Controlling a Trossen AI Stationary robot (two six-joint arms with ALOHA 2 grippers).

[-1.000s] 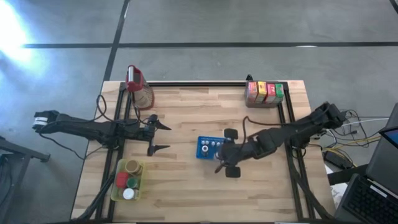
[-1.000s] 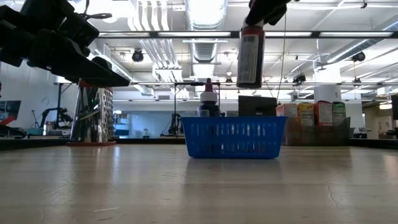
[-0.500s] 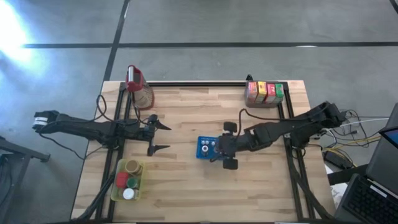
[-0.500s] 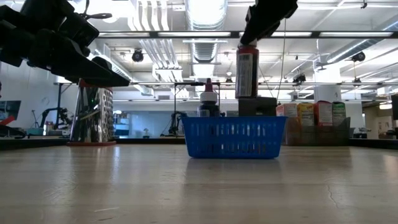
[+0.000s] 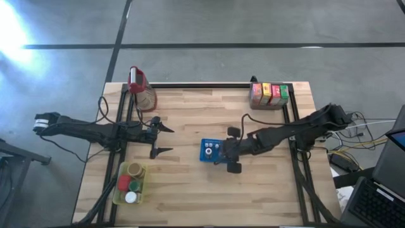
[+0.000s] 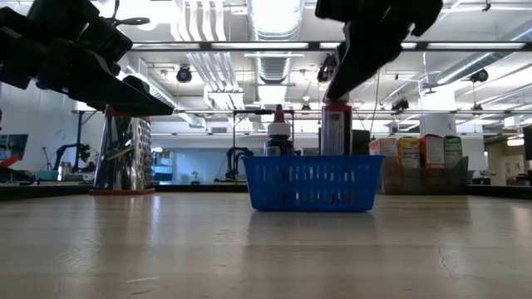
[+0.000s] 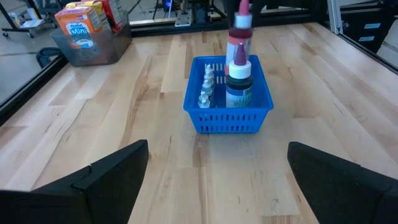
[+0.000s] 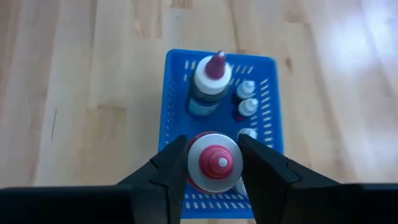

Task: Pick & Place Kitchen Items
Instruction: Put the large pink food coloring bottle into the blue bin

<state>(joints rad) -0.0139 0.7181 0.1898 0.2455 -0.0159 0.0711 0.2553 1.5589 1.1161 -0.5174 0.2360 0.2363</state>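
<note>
My right gripper [image 8: 214, 163] is shut on a red-capped bottle [image 6: 335, 129] that stands upright over the right part of the blue perforated basket [image 8: 177, 106]. The basket's wall [image 6: 312, 183] hides the bottle's lower end. Inside the basket stand a dark bottle with a maroon tip [image 8: 211, 78] and small white-capped bottles [image 8: 247, 99]. My left gripper [image 5: 169, 140] waits open at the table's left, pointing toward the basket [image 7: 228, 121], with nothing between its fingers. My right gripper pinches the bottle's top end, at the silvery collar around the red cap [image 8: 194, 163], between its two fingers [image 8: 171, 171]. The fingers slant down from above and from the table's right. The bottle hangs upright below them. Whether its base touches the basket floor cannot be told.
A tall metal grater with a red top [image 5: 142, 90] stands at the far left. A clear bin of coloured cartons [image 5: 269, 95] sits at the far right corner. A yellow-green tray of round tins [image 5: 130, 185] lies near the front left.
My right gripper has sunk and drifted a little toward the table's far edge, still shut on the bottle. The bottle, upright throughout, has gone from hanging well above the basket to having its lower part inside it.
</note>
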